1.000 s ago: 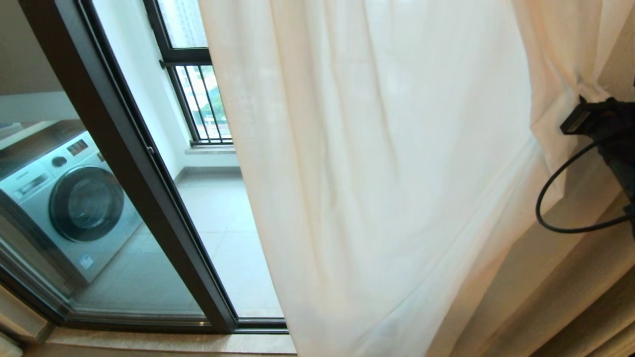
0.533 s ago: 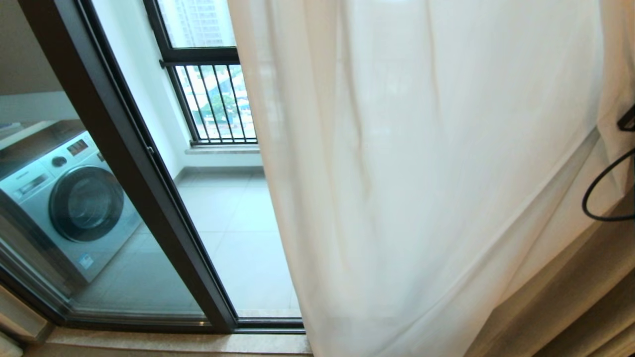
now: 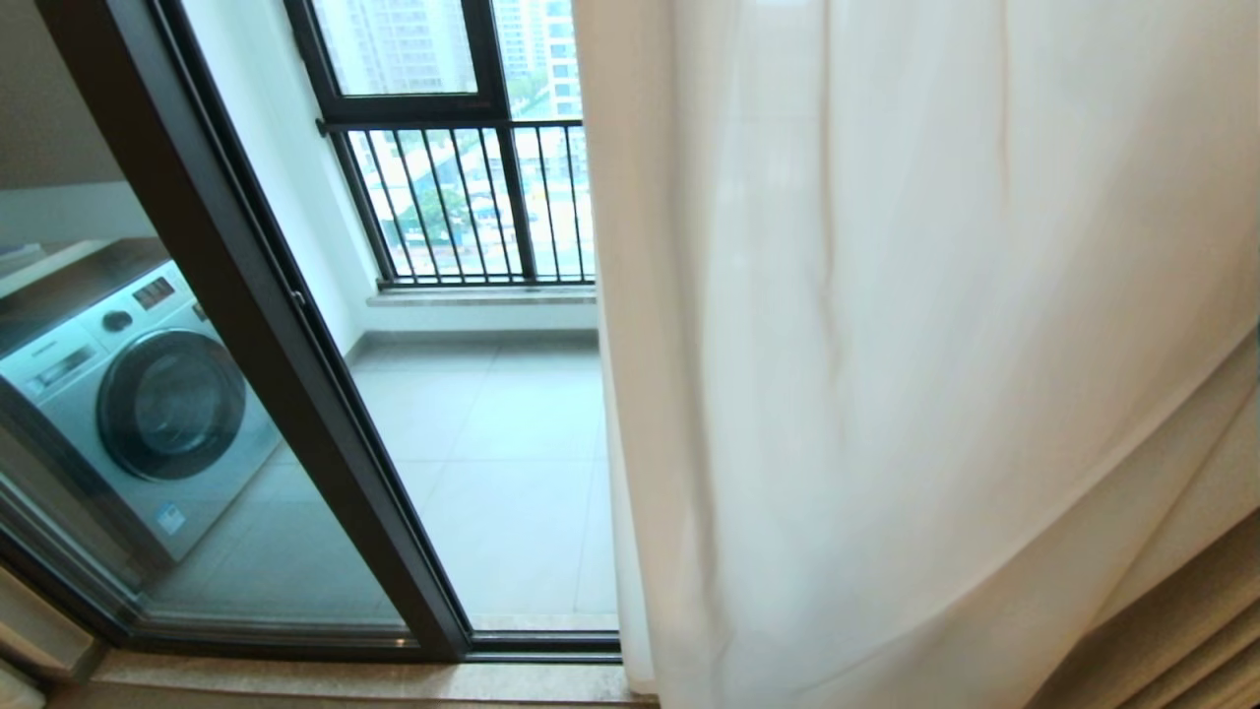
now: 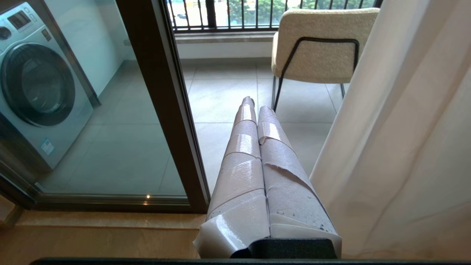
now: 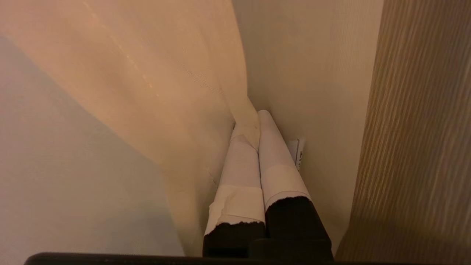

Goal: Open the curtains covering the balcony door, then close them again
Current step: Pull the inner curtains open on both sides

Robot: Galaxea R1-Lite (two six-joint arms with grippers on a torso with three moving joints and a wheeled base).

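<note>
Daylight enters through the window (image 3: 463, 148), backlighting the curtain (image 3: 886, 345) (slightly motion-blurred); the right wrist view is dim, warm-tinted.

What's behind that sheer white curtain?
Beside the curtain, the balcony door shows tiled floor, washing machine and a chair. Behind the fabric nothing shows through.

The curtains (image 3: 915, 374) hide the right part of the balcony door (image 3: 246, 325) and run past the head view's top and bottom edges. The washing machine (image 3: 118, 394) is cut off at the left edge. Both arms lie outside the head view.
</note>
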